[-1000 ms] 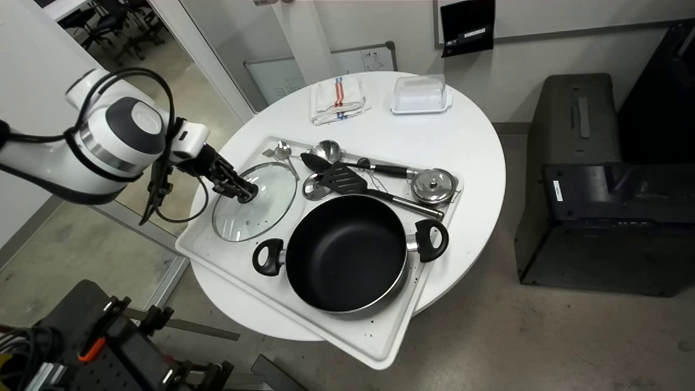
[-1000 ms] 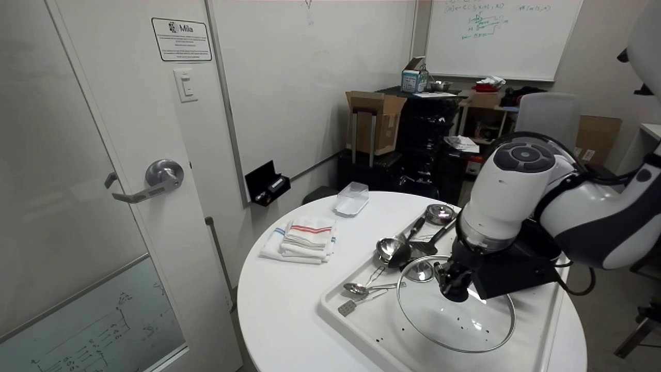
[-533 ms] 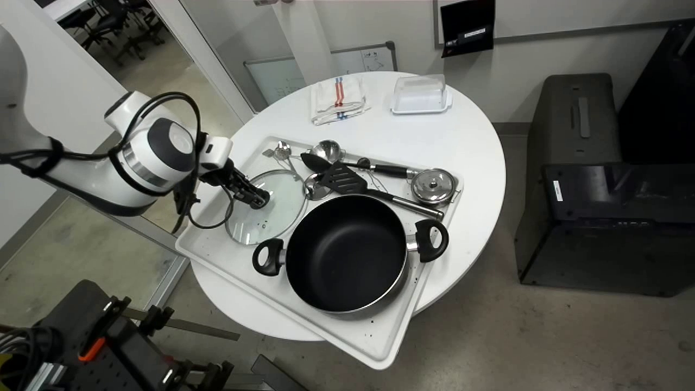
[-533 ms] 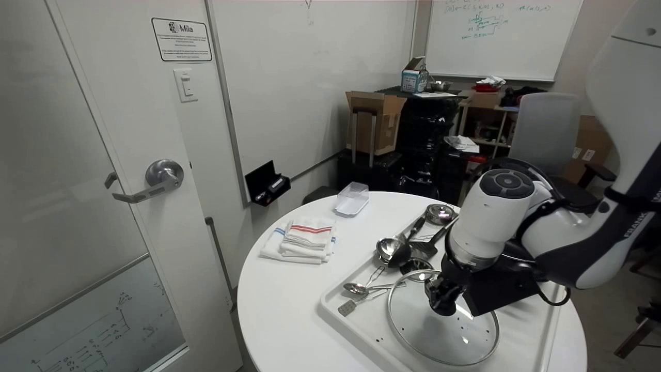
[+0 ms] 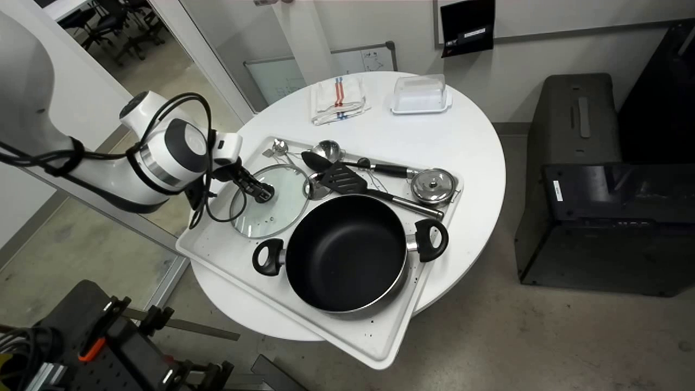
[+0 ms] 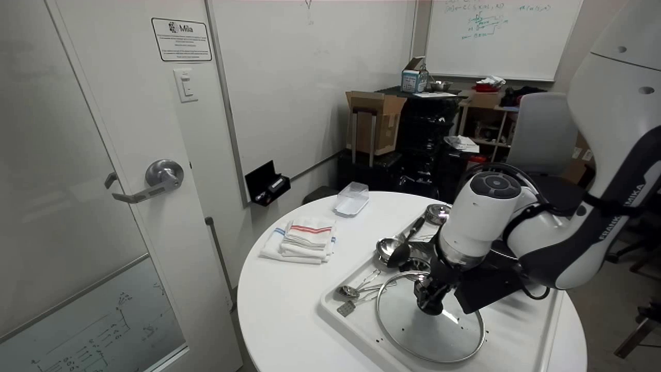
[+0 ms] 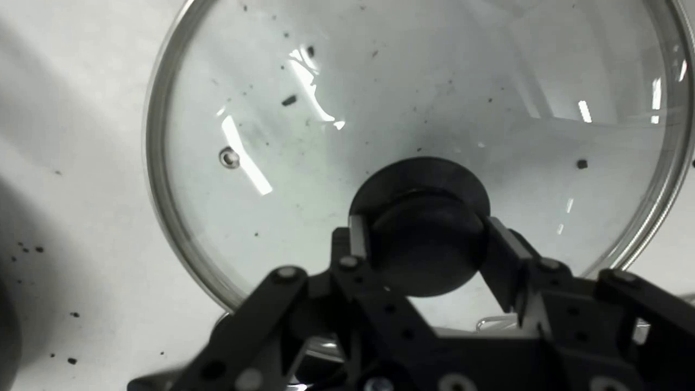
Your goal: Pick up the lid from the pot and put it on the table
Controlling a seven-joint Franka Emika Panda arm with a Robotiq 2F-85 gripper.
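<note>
The clear glass lid [image 5: 285,209] lies flat at or just above the pale tray, beside the pot; it also shows in an exterior view [image 6: 439,343] and the wrist view [image 7: 326,179]. My gripper [image 5: 265,194] is shut on the lid's dark centre knob [image 7: 429,255], with one finger on each side of it in the wrist view [image 7: 426,239]. The black pot [image 5: 347,255] stands uncovered on the tray, its near handle close to the lid's rim. The white round table [image 5: 461,146] is under the tray. I cannot tell whether the lid's whole rim touches the tray.
The pale tray [image 5: 282,314] holds spoons [image 6: 348,291], a black slotted spatula [image 5: 342,178], a ladle and a small metal pot [image 5: 433,186]. Folded towels [image 6: 307,237] and a clear container [image 6: 352,199] sit on the table outside the tray.
My gripper and the lid have moved towards the pot and utensils and come down to the tray. The small spoons beside the lid have shifted slightly. The pot has not moved.
</note>
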